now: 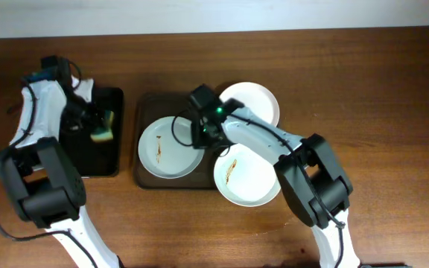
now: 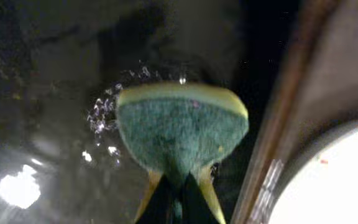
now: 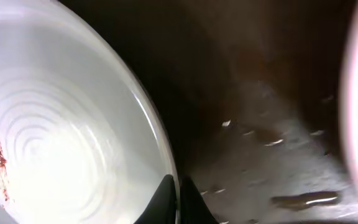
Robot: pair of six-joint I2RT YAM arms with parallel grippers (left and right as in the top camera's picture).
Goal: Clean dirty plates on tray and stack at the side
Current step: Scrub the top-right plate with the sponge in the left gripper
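Closed fingers of the left gripper (image 2: 173, 190) pinched a green-and-yellow sponge (image 2: 182, 127) over the black tray (image 2: 42, 93). The right gripper (image 3: 178, 202) nipped the rim of a smeared plate (image 3: 61, 143) lying left of centre on the brown tray (image 3: 260, 155). A clean plate (image 1: 253, 100) sat at the tray's upper right and another smeared plate (image 1: 248, 179) at its lower right.

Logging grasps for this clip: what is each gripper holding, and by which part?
Left gripper pinches the sponge by its middle. Right gripper seems to pinch the left plate by its rim.
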